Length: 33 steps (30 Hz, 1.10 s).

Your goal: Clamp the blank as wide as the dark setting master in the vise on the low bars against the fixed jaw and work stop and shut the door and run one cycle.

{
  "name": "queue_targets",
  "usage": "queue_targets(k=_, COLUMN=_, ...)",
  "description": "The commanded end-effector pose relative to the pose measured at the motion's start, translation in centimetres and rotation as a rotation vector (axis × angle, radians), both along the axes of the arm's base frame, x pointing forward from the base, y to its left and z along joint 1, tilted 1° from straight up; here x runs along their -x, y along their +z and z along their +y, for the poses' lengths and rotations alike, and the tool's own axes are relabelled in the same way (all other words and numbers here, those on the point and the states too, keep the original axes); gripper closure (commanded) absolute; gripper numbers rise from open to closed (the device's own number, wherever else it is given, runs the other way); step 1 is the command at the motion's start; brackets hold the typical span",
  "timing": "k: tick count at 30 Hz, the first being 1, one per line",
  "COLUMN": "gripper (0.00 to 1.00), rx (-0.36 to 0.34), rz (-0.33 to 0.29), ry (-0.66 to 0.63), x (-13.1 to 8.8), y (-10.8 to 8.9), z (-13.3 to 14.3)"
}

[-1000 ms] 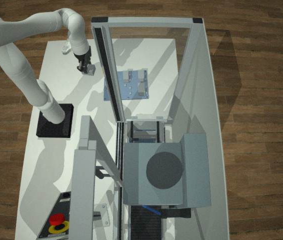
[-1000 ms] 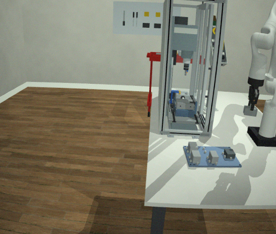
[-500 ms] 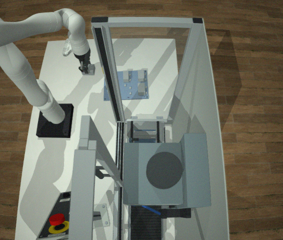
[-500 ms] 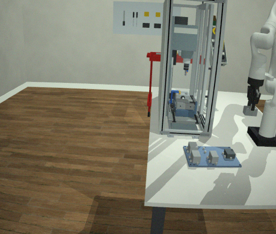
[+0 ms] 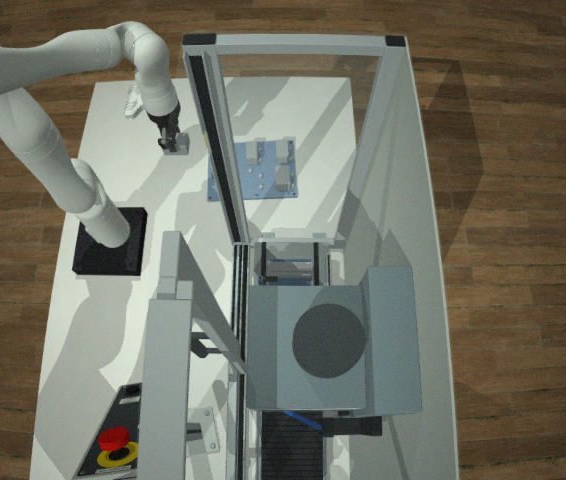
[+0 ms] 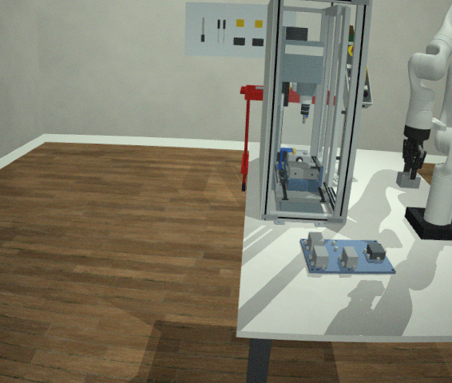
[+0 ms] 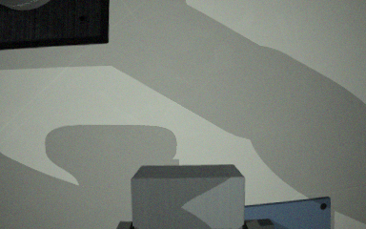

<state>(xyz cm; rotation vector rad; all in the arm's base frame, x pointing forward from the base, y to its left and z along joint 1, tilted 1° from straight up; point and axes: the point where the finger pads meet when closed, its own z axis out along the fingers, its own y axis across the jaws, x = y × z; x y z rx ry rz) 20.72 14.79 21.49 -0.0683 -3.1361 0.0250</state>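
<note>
My gripper (image 5: 170,146) (image 6: 410,175) (image 7: 188,225) is shut on a plain grey blank (image 5: 183,145) (image 6: 405,179) (image 7: 188,202) and holds it over the table, left of the blue plate (image 5: 251,192) (image 6: 329,267) (image 7: 309,212) in the top view. The dark setting master (image 6: 376,251) stands upright on the plate. Three lighter blanks (image 5: 252,152) (image 5: 281,150) (image 5: 283,178) also stand there. The vise (image 6: 303,171) sits low inside the guard (image 5: 299,44) (image 6: 270,124); its bars and work stop cannot be made out. The knob and green button cannot be made out.
The machine head (image 5: 319,341) (image 6: 303,68) covers much of the vise from above. A tall guard post (image 5: 216,149) rises between my arm and the plate in the top view. The robot's black base (image 5: 136,242) (image 6: 437,230) and the red stop button (image 5: 113,438) are at the left there.
</note>
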Motion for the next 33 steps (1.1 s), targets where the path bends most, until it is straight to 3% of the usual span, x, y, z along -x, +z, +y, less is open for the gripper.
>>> queue_targets(k=1, gripper=0.9, rx=-0.003, rz=-0.001, ry=0.001, x=0.1, y=0.1, z=-3.6)
queue_targets(k=13, gripper=0.9, rx=-0.003, rz=-0.001, ry=0.001, x=0.1, y=0.1, z=-3.6)
queue_targets(k=18, gripper=0.9, rx=-0.002, rz=-0.001, ry=0.001, x=0.3, y=0.2, z=-8.6)
queue_targets(k=30, gripper=0.9, rx=-0.002, rz=-0.001, ry=0.001, x=0.3, y=0.2, z=-8.6)
queue_targets(k=33, gripper=0.9, rx=-0.002, rz=-0.001, ry=0.001, x=0.4, y=0.2, z=-11.6)
